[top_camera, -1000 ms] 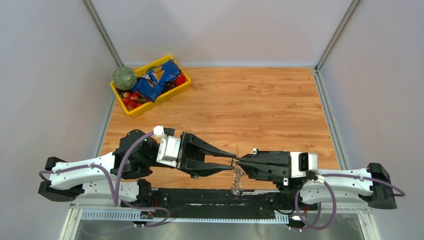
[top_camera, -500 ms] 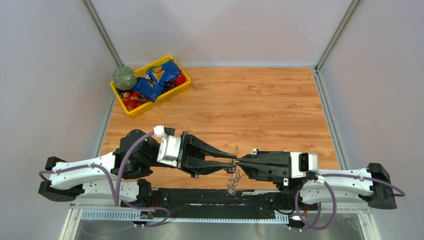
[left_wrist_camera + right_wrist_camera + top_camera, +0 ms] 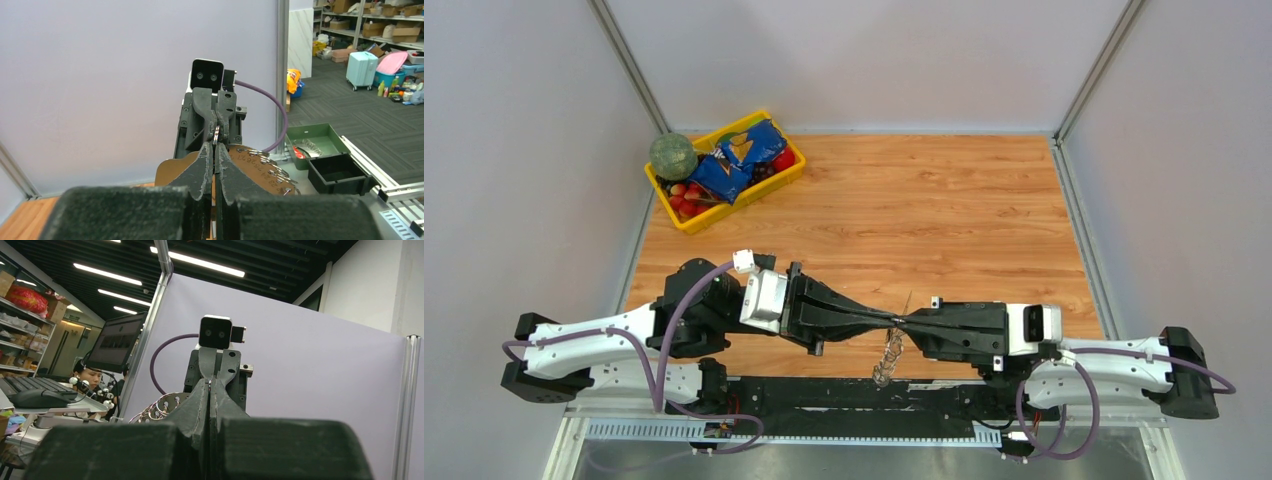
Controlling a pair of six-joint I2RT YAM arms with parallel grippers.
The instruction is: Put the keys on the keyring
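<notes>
Your two arms meet nose to nose above the near edge of the tabletop (image 3: 944, 220), with the left gripper (image 3: 890, 320) and the right gripper (image 3: 905, 323) tip against tip. That pose makes sense for the job: each wrist camera looks straight along its own fingers at the other pair, so you can line up very small work in mid-air. The keyring (image 3: 889, 354) hangs from the meeting point on the near side, off the wood. Its own weight pulls the flat plate down and away from the tips. The wire rings already strung on it fan along one edge, to the right of the tips in the left wrist view. Both pairs of fingers are pressed together. From the left wrist you can see a thin silvery strip clamped between the right fingers (image 3: 226, 112). I judge it to be the wire of the keyring, which would explain why the plate dangles rather than drops. The left fingers (image 3: 202, 167) close on the same spot, but it is too small to tell whether they pinch the wire, a key, or only each other. Gripping at one point from both sides looks like a way to steady the wire while a key is worked along it, so a slip by either pair would let it twist. The yellow bin (image 3: 689, 226) sits far left, well apart, and plays no part.
</notes>
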